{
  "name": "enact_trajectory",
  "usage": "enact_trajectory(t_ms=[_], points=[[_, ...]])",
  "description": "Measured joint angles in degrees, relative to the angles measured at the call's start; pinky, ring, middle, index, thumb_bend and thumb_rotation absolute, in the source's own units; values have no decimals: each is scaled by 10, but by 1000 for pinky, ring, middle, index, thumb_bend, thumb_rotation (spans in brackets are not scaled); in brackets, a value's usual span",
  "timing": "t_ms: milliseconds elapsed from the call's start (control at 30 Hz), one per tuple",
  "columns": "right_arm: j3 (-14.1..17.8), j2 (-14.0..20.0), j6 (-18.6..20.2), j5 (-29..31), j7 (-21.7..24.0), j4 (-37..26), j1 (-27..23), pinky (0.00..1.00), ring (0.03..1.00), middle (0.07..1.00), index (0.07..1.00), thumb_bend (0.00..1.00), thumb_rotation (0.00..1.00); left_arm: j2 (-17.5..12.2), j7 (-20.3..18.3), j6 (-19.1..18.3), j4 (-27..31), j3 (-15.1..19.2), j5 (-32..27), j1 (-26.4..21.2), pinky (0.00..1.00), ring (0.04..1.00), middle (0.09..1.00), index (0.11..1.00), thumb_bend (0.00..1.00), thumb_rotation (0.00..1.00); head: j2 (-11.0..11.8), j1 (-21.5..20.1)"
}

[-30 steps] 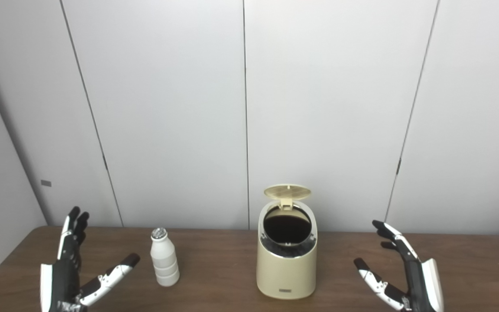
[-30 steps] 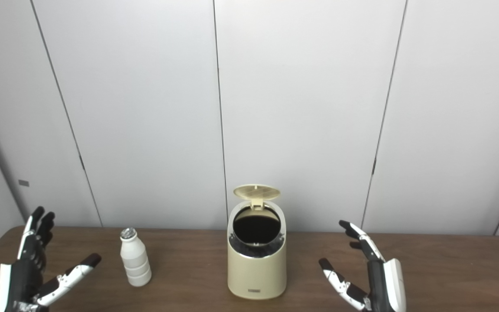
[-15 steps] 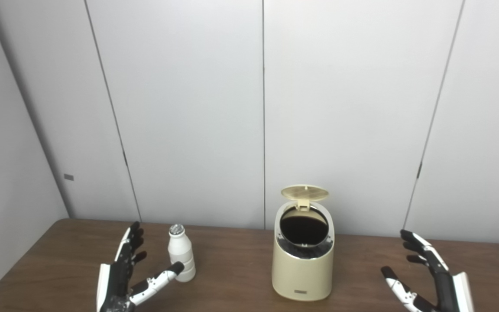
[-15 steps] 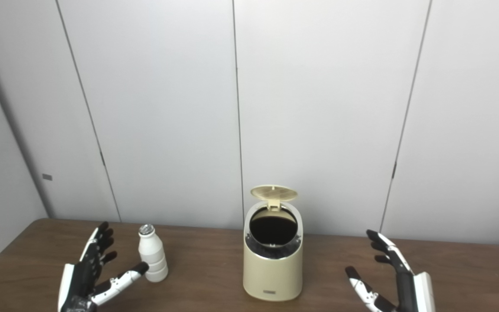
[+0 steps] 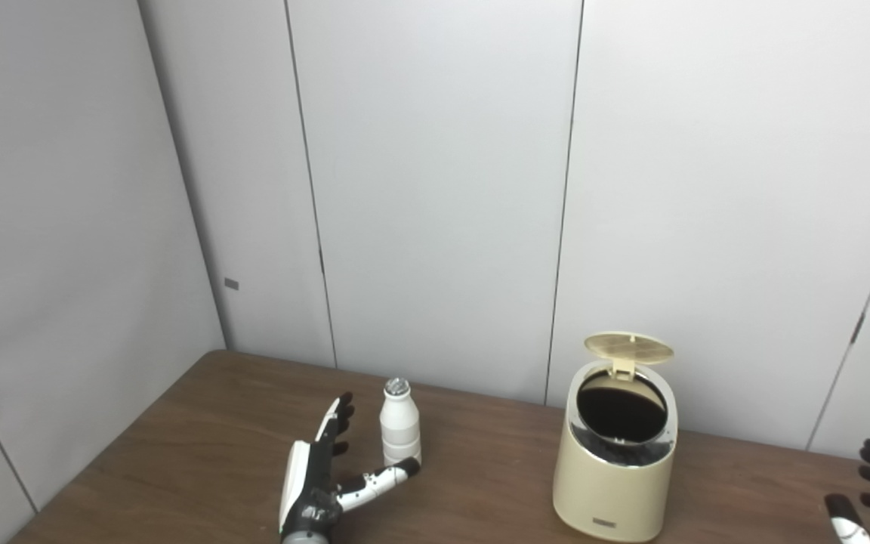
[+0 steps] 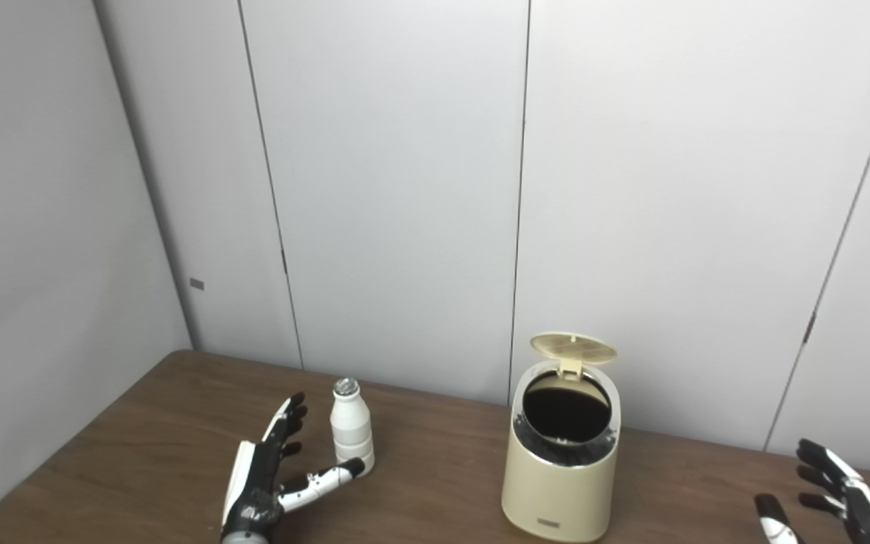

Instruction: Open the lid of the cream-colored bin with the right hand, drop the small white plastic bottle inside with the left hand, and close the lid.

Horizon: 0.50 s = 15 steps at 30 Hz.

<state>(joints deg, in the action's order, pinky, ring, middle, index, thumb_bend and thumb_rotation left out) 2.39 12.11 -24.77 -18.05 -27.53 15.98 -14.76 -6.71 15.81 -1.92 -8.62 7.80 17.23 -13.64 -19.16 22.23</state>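
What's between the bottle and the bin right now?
Only bare brown table lies between the white bottle and the cream bin, in both eye views. The left hand sits on the bottle's other side.

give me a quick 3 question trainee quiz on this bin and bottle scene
1. True or false: the round lid of the cream-colored plastic bin is open.
2. Which hand is beside the small white plastic bottle: A left, B right?
3. Fill in: the bottle stands ___ on the brown wooden table.

Key: 1 true. 2 A, the left hand, open and not gripping; the right hand is open at the frame's edge. 3 upright.
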Motion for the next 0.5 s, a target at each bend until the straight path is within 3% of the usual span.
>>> enact_trajectory(t_ms=[100,200,500], points=[[1,6,0,-1,-21,10,-3,532,698,754,754,492,831,-2,5,-7,-27,-1,9,-12,720,842,890,944,1000,276,-1,11],[0,14,-1,-9,-37,17,-5,565,726,767,758,537,897,-8,10,-14,-37,-8,17,-17,749,853,889,939,1000,293,-1,11],[15,20,-1,-12,-35,17,-3,507,689,739,743,679,950,-31,-10,-12,-54,-25,4,-30,786,871,879,909,1000,323,-3,5]])
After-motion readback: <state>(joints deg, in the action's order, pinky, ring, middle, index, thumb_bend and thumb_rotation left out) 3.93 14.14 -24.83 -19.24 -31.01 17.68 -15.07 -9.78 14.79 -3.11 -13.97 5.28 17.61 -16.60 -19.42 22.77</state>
